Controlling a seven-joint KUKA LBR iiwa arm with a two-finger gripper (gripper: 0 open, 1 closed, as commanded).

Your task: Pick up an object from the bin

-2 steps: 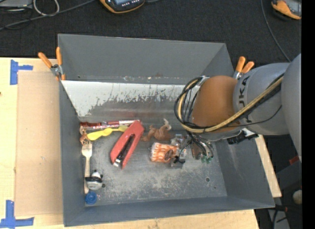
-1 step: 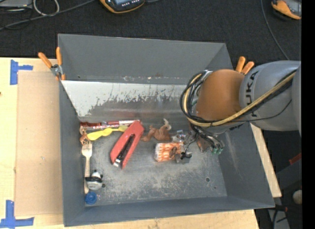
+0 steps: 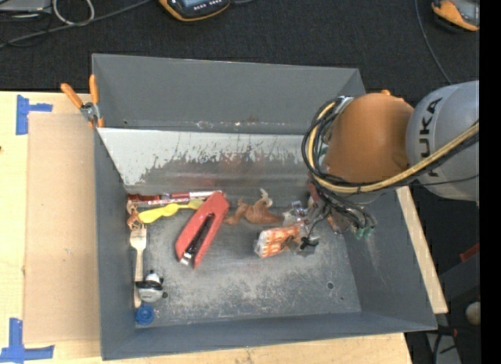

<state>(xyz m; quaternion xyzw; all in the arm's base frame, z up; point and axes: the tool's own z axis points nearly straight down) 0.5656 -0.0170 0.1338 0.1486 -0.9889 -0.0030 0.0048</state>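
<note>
Possibly a miss: gripper [image 3: 305, 239] sits at the packet's [image 3: 274, 243] 3 o'clock edge and may shove it aside; can't tell jaw state.

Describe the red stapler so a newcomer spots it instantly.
In the grey metal bin, look left of centre on the floor. The red stapler lies slanted between the beige fork and the brown toy figure. It alone is a long red wedge with a black edge.
</note>
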